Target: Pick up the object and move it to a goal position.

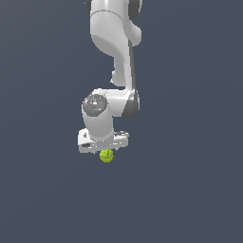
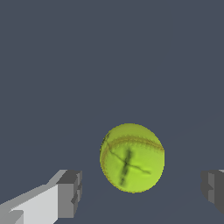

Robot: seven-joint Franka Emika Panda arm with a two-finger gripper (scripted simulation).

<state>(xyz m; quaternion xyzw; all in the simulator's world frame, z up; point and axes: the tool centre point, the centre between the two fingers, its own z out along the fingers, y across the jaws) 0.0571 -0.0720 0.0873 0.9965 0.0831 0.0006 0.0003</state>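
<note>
The object is a small yellow-green ball (image 1: 107,155) with a thin dark seam, lying on the dark grey floor. In the wrist view the ball (image 2: 132,158) sits between my two grey finger pads (image 2: 70,193), with clear gaps on both sides. My white gripper (image 1: 107,151) hangs straight above the ball in the exterior view, low over it. The jaws are open and hold nothing. The fingertips are mostly hidden behind the hand in the exterior view.
The white arm (image 1: 116,52) rises from the gripper toward the top of the exterior view. A flat dark grey floor (image 1: 190,190) surrounds the ball on all sides.
</note>
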